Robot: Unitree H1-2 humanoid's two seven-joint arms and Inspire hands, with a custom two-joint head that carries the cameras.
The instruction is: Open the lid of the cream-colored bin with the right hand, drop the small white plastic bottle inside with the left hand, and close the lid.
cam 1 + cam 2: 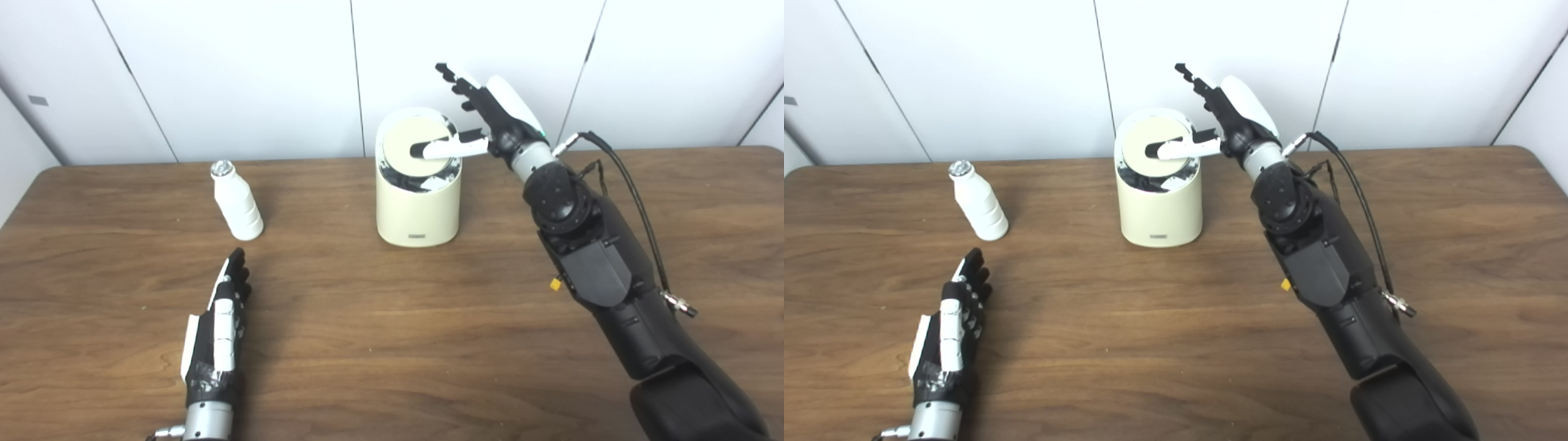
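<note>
The cream-colored bin [418, 208] stands upright at the back middle of the table. Its round lid [404, 131] sits in a shiny rim, and a dark reflective gap shows along the lid's front edge. My right hand [490, 119] is open beside the bin's right top. Its thumb [447, 149] lies across the lid and its fingers point up and away. The small white plastic bottle [237, 205] with a silver cap stands to the left of the bin. My left hand [219, 324] is held edge-on, open and empty above the table, just in front of the bottle.
The brown wooden table [392, 343] spans the whole view. White wall panels [245, 67] stand behind its back edge. A black cable [637, 202] runs along my right forearm.
</note>
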